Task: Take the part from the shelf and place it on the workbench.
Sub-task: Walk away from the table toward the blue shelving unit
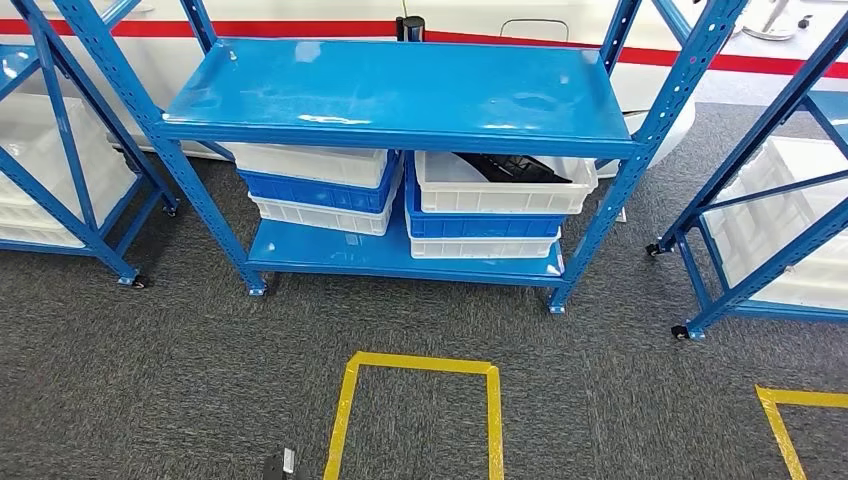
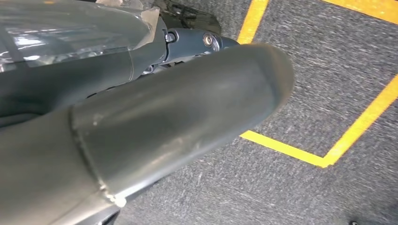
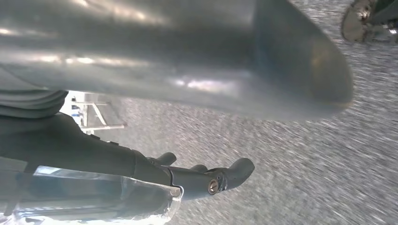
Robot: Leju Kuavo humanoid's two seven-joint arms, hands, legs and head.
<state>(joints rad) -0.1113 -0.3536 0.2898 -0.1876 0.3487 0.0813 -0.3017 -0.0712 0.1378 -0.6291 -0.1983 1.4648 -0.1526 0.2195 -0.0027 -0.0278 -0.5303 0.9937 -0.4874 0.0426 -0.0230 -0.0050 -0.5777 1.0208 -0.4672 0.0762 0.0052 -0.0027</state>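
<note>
The dark part [image 1: 520,168] lies in the upper white bin [image 1: 500,190] under the blue shelf [image 1: 400,90]. My wrist views show my left hand [image 2: 155,117] and right hand [image 3: 197,178] empty, fingers loosely extended, over grey carpet [image 1: 150,380] with yellow tape [image 1: 415,365].

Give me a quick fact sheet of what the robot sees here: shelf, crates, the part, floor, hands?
shelf: blue metal rack, top level bare
crates: two stacks of white and blue bins on the lower level
part: dark object lying in the top right bin
floor: grey carpet with a yellow tape square
left hand: hanging over the carpet, holding nothing
right hand: over the carpet, holding nothing
</note>
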